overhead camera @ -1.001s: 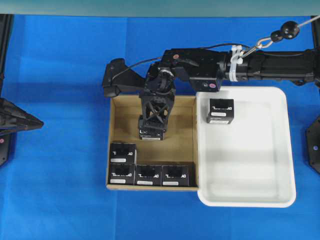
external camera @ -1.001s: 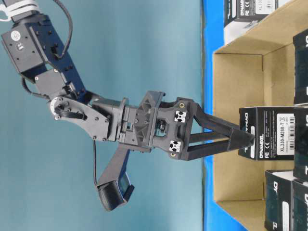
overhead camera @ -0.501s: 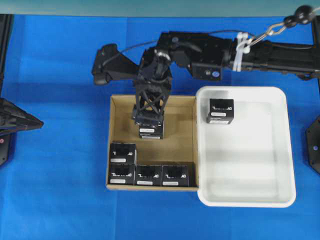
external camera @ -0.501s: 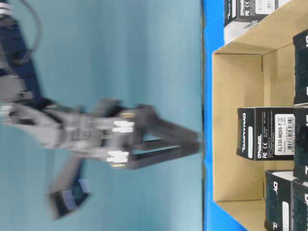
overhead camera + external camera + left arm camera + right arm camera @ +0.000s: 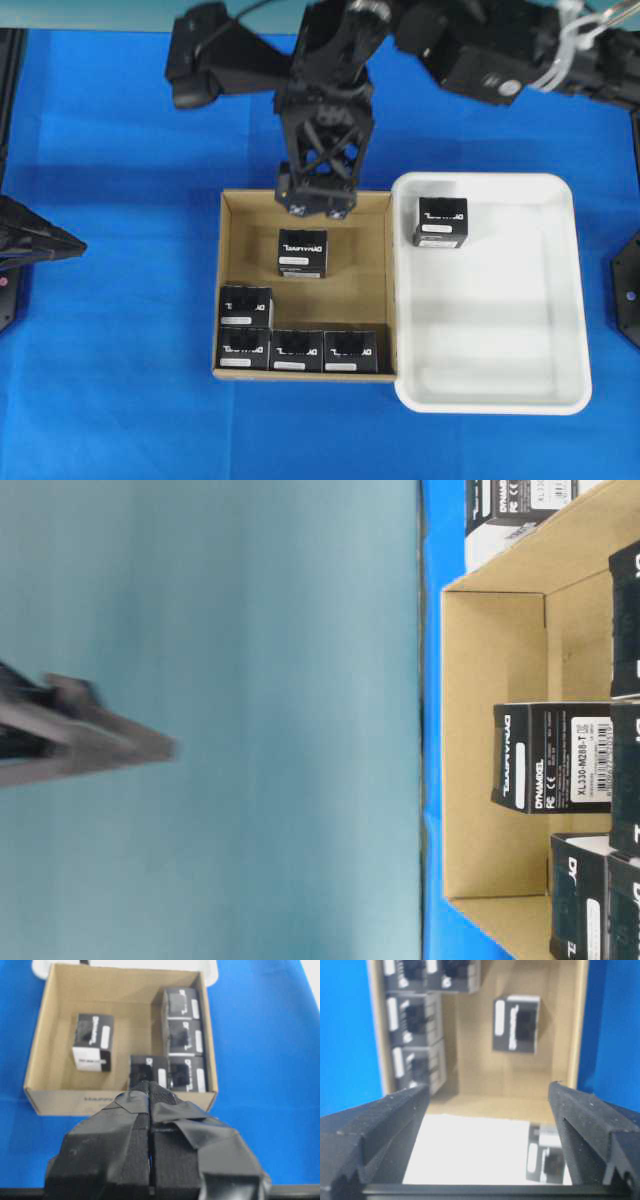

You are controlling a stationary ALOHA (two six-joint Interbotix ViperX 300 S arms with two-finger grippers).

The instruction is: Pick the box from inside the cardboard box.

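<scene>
The cardboard box (image 5: 229, 242) lies open on the blue table and holds several small black boxes. One black box (image 5: 302, 252) stands alone near its far wall; it also shows in the table-level view as the black box (image 5: 550, 757) and in the right wrist view as the black box (image 5: 516, 1024). My right gripper (image 5: 317, 205) hangs high above the carton's far wall, open and empty, apart from that box. In the table-level view its fingers (image 5: 100, 738) are a blur. My left gripper (image 5: 150, 1086) is shut and empty, outside the carton's left wall.
Three black boxes (image 5: 297, 350) line the carton's near wall, and one more (image 5: 246, 303) stands behind the left one. A white tray (image 5: 500, 330) touches the carton's right side with one black box (image 5: 441, 221) in its far left corner. The left arm (image 5: 30, 245) rests at the left edge.
My right gripper, which stood around the lone box one second ago, has risen straight up and away, still open. The box has stayed on the carton floor.
</scene>
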